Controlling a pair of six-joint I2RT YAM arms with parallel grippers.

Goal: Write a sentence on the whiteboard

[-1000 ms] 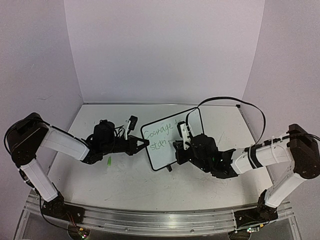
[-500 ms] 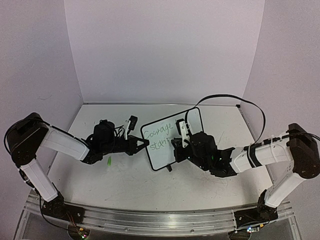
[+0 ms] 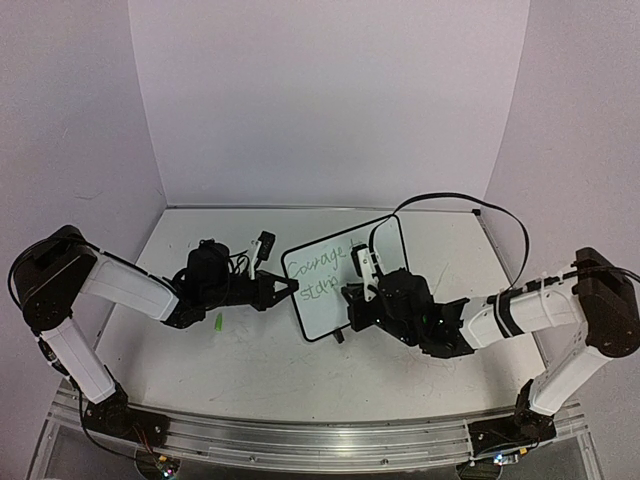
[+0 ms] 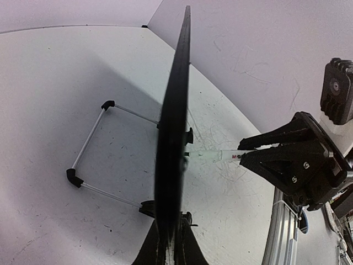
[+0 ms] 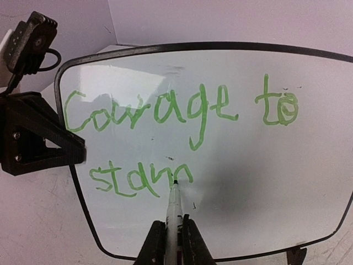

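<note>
The whiteboard (image 3: 325,305) stands upright mid-table, tilted back on its wire stand. My left gripper (image 3: 291,287) is shut on its left edge; in the left wrist view the whiteboard (image 4: 174,127) is edge-on between the shut fingers of the left gripper (image 4: 171,251). The green sentence (image 5: 165,113) reads "Courage to" above "stann". My right gripper (image 5: 172,243) is shut on a white marker (image 5: 174,207), whose tip touches the board at the end of "stann". The right gripper (image 3: 356,294) is in front of the board's lower middle. The marker (image 4: 215,156) also shows from the left wrist.
A green marker cap (image 3: 218,322) lies on the table left of the board, below my left arm. The board's wire stand (image 4: 88,143) reaches out behind it. A black cable (image 3: 470,200) loops above my right arm. Walls close the back and sides.
My right gripper has made small moves with the marker along the second line, and the green strokes after "sta" have grown. The left gripper and the board have not moved.
</note>
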